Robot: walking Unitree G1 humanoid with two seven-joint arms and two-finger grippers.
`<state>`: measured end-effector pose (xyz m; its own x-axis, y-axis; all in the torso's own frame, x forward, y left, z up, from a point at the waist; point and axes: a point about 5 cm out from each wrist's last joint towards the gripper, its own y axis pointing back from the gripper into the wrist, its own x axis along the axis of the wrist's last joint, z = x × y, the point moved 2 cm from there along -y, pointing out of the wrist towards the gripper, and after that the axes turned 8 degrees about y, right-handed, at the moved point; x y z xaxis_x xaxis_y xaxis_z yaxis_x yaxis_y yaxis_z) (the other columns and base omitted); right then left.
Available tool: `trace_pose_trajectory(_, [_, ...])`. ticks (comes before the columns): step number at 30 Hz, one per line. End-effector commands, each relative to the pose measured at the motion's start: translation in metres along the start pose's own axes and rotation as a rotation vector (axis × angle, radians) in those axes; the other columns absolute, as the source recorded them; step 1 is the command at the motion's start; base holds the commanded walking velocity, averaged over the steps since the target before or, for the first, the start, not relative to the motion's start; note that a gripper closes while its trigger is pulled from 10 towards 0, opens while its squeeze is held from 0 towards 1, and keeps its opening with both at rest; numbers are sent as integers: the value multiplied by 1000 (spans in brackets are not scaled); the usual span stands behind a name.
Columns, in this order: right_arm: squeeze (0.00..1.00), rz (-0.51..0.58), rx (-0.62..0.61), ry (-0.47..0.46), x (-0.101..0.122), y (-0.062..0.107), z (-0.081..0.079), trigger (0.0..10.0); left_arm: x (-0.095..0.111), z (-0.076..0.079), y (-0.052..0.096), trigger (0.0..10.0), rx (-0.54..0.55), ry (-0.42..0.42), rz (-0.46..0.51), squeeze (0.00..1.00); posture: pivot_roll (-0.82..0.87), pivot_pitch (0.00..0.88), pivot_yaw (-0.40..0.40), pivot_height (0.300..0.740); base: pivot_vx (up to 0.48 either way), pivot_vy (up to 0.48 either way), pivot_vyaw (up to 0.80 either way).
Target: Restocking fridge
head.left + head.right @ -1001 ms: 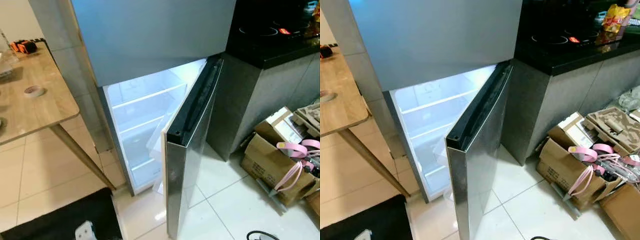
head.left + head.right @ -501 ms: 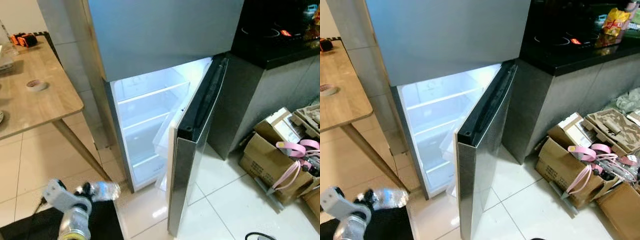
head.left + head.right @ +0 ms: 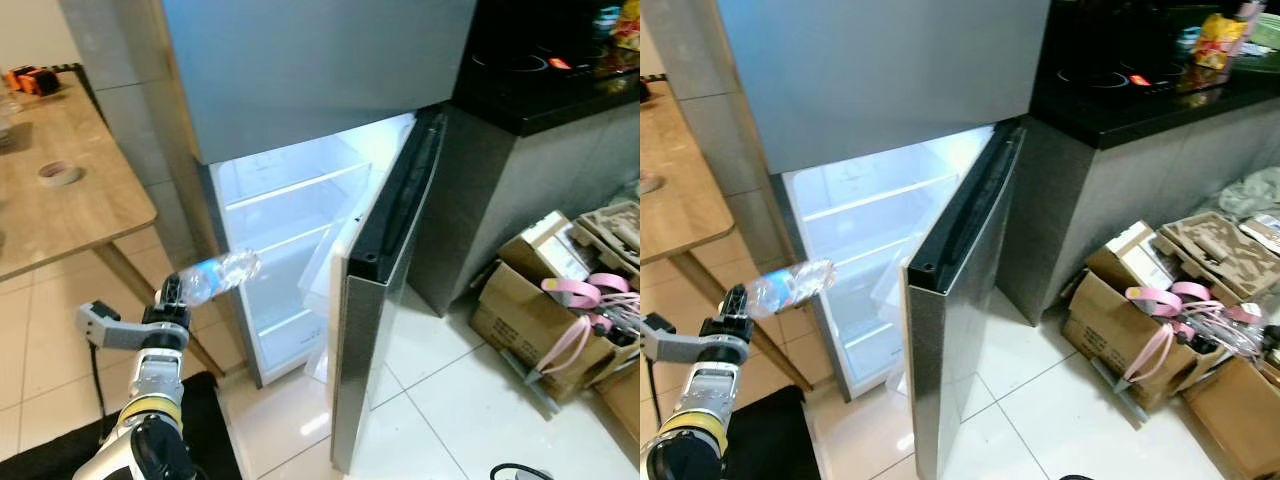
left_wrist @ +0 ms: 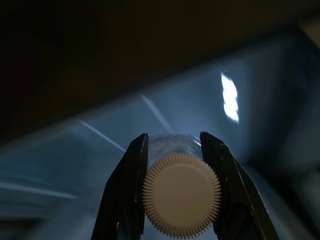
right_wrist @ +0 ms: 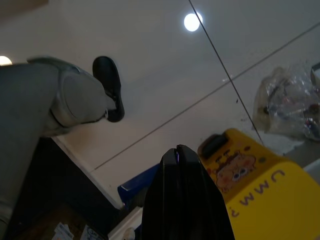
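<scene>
On my far left I saw the wooden tabletop [image 3: 60, 215] with a roll of tape [image 3: 58, 173] lying on it. Just right of that, the left end effector [image 3: 175, 293] was raised in front of the fridge [image 3: 300, 90], its two black fingers [image 4: 125, 192] pinching a clear water bottle [image 3: 218, 273] at the cap end; the bottle was tilted up toward the lit lower compartment, whose white shelves [image 3: 290, 190] I could see. The lower door [image 3: 375, 300] stood open to the right of the bottle. Further right were the dark countertop [image 3: 560, 85] and cardboard boxes [image 3: 535, 300] on the tiled floor. The right end effector [image 5: 177, 155] hung low, fingers pressed together, near a yellow box [image 5: 250, 175].
</scene>
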<state>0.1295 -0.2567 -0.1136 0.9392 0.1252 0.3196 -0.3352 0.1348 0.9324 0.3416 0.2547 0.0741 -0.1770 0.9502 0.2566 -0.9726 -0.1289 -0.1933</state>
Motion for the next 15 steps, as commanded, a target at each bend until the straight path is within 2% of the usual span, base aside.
trace_pose_trajectory(1, [0, 11, -4, -8, 2, 0, 0, 10000, -12, 9, -4, 10000, -70, 43, -36, 0, -129, 0, 0, 740, 0, 0, 0])
trace_pose_trajectory(7, [0, 6, -6, -4, 2, 0, 0, 10000, -37, 14, -4, 10000, -112, 63, -153, 0, -132, 0, 1, 740, 0, 0, 0])
trace_pose_trajectory(15, [0, 9, -5, -6, 2, 0, 0, 10000, -35, 9, 0, 10000, -97, 74, -135, 0, -133, 0, -1, 740, 0, 0, 0])
